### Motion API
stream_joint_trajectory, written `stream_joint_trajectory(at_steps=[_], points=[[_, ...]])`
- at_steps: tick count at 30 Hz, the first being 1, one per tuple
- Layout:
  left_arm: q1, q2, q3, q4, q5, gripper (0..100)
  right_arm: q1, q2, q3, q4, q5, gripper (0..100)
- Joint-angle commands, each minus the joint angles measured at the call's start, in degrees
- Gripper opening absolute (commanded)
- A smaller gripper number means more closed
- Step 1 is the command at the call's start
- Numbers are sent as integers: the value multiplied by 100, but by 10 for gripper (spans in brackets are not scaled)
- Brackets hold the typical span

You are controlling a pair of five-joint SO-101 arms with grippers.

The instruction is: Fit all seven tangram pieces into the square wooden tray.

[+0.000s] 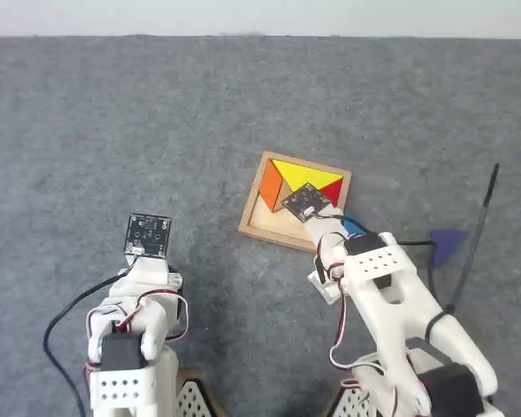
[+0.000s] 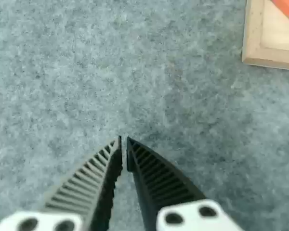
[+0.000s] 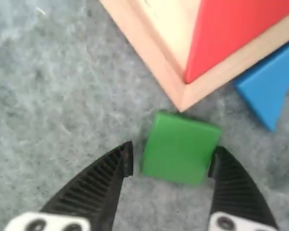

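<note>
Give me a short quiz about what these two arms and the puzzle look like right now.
1. True or false: the left gripper holds a tangram piece.
2. Which lies between the open fingers of the right gripper? A red piece, B green piece, C yellow piece.
3. Fill in: the blue piece lies ___ the wooden tray (inside/outside).
Key: 1 false; 2 B; 3 outside.
</note>
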Motion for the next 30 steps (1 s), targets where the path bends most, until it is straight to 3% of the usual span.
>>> stream_joint_trajectory(at_steps=[1, 8, 20, 30], points=[[26, -97, -57, 18, -9, 21, 57, -242, -26, -84, -79, 226], [26, -97, -57, 18, -9, 21, 57, -242, -26, -57, -79, 126], [26, -97, -57, 18, -9, 21, 207, -980, -1327, 1200, 237, 125], [26, -97, -57, 18, -9, 21, 66, 57, -1925, 1534, 202, 173]])
